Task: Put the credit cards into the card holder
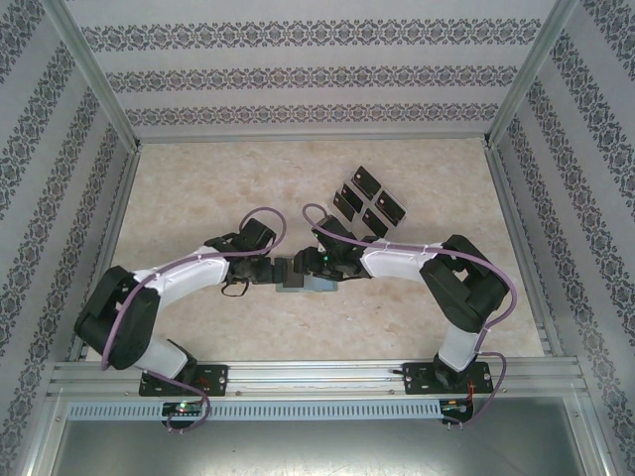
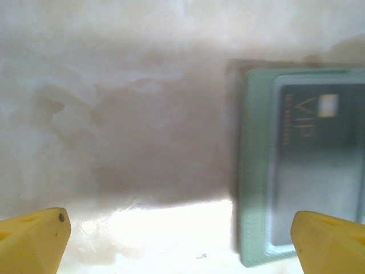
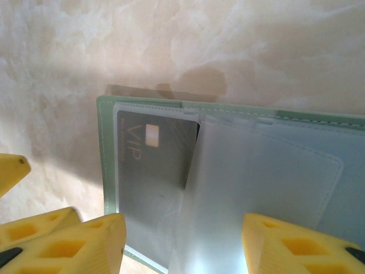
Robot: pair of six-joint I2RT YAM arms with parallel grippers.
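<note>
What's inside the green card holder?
A dark card marked VIP sits tucked inside the open card holder. A frosted plastic flap lies over the card's right side, so anything beneath that flap is hidden.

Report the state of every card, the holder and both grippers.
Grey-green soft card holder: open, flat on the table.
Black VIP card: tucked in the holder's clear sleeve.
Five loose black credit cards: on the table, outside the holder.
Left gripper: open.
Right gripper: open.
</note>
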